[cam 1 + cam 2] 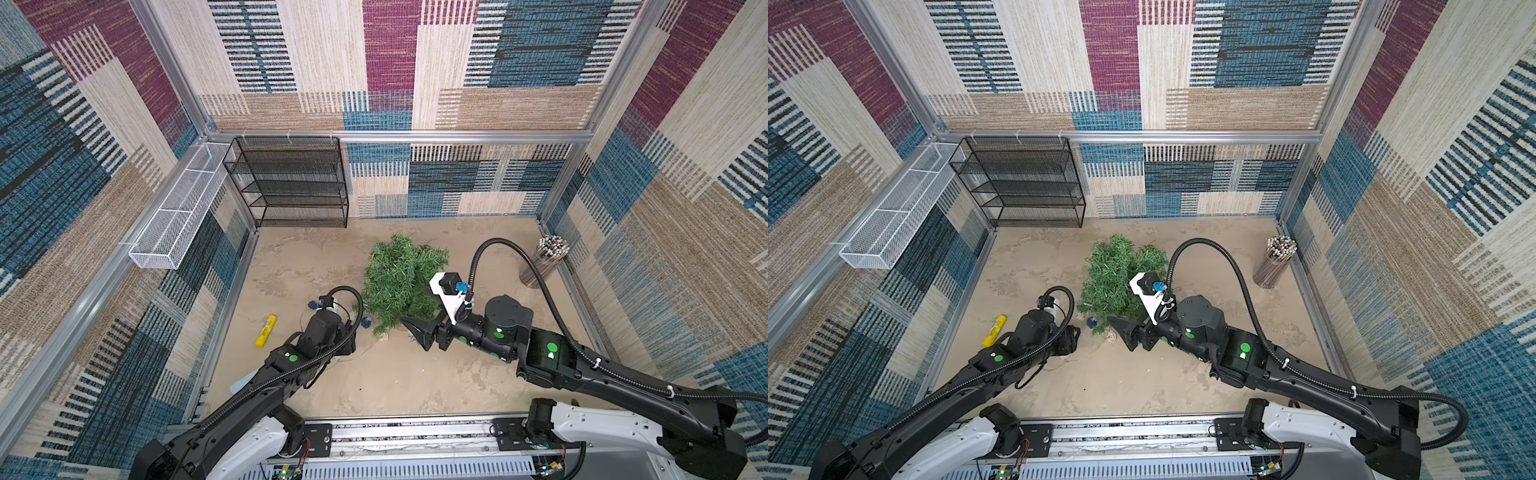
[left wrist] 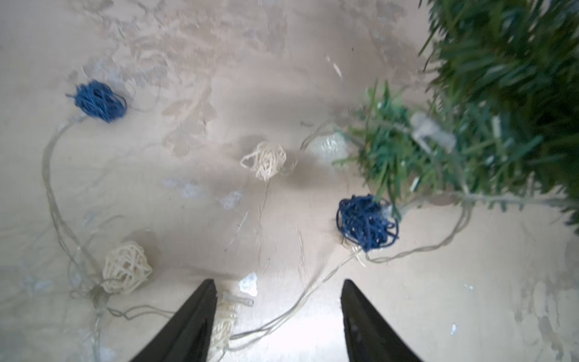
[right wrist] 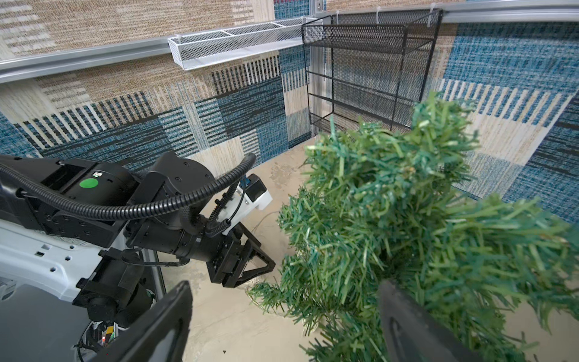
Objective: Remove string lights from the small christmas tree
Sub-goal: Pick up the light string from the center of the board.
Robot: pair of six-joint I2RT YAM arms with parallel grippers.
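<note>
Most of the string lights (image 2: 264, 160) lie loose on the counter (image 1: 374, 382) on my left side: dark blue and cream balls with pale wire looping between them. One dark blue ball (image 2: 366, 222) sits against the lowest needles of the small christmas tree (image 1: 399, 282). From there the wire runs into the branches, so the strand is not free yet; how much is wound deeper in I cannot see. The tree stands mid-counter between my two arms, seemingly upright, maybe leaning. My left end effector (image 2: 279, 283) hangs low over the slack, pointing down at the counter. It is released: fingers apart, a run of wire passing between them, a cream ball just beside one finger, nothing pinched. My judgement is that it sits there to take up the loose strand and draw it away from the tree. My right end effector (image 1: 415, 332) comes in from the other side at the foot of the tree, forearm low and nearly level, wrist rolled sideways. It is also released, jaws spread wide. In the right wrist view one finger (image 3: 407, 319) is buried in the lower branches and the other is clear over bare counter. Likely purpose: brace the tree so it neither drags nor tips when the wire is pulled. The risk as I read it is wire snagging on needles.
</note>
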